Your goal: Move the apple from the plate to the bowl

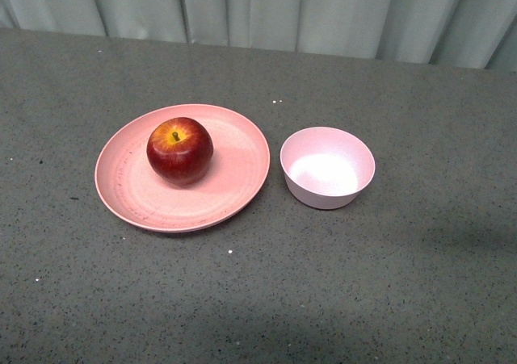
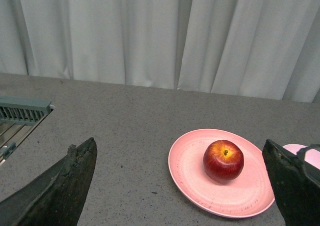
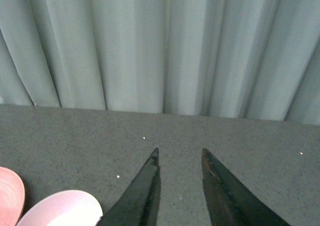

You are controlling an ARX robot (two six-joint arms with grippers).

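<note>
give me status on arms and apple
Left gripper open, empty. Right gripper closing, empty. Apple on plate, bowl empty beside it. Nothing in the way.

Glossy smooth-skinned apple, matt plate with faint speckles and fine scuff marks, smooth matt bowl of plastic-like look, table of dull grey speckled stone-like surface, soft pale cloth curtain hanging in folds

We read this as a lab-style test set-up: a grey speckled desk backed by pale pleated curtains.
</note>
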